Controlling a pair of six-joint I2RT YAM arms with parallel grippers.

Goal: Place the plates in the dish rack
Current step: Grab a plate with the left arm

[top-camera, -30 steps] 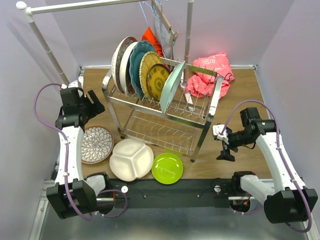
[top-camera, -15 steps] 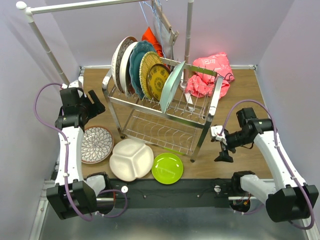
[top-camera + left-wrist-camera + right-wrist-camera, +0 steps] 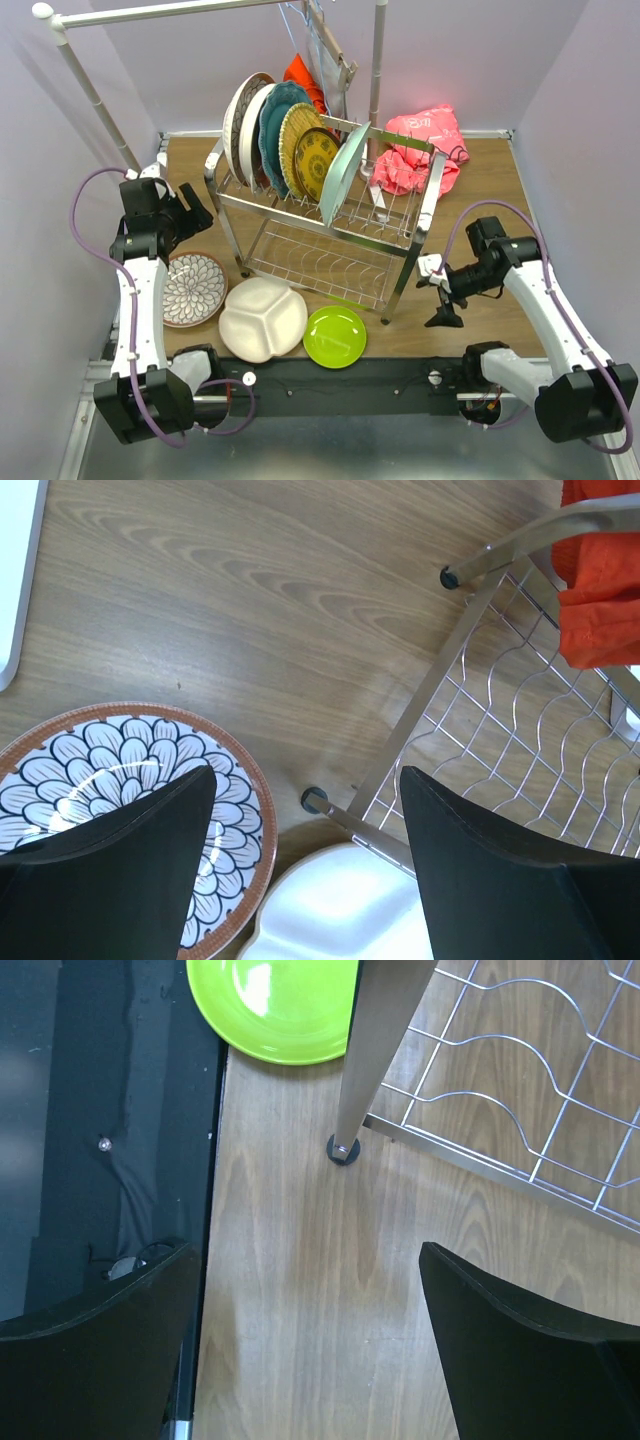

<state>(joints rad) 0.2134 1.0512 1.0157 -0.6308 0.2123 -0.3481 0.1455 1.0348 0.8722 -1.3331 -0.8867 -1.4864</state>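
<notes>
The steel dish rack (image 3: 408, 262) stands mid-table. Several plates (image 3: 272, 128) stand upright in its top tier, with a pale aqua plate (image 3: 346, 170) at their right end. On the table in front lie a floral plate (image 3: 192, 288), a white divided plate (image 3: 263, 318) and a lime green plate (image 3: 335, 336). My left gripper (image 3: 190, 212) is open and empty above the floral plate (image 3: 100, 765) and the rack's left foot (image 3: 315, 800). My right gripper (image 3: 444, 308) is open and empty over bare wood by the rack's front right leg (image 3: 375, 1050), with the lime plate (image 3: 275, 1005) beyond.
A white-poled clothes rail (image 3: 88, 90) rises behind the rack. A pink cloth (image 3: 420, 150) lies at the back right, an orange cloth (image 3: 305, 80) behind the rack. A black mat (image 3: 340, 385) runs along the near edge. Purple walls close both sides.
My right gripper has moved a little left and toward the near edge, closer to the rack's front right leg. The left arm has barely moved.
</notes>
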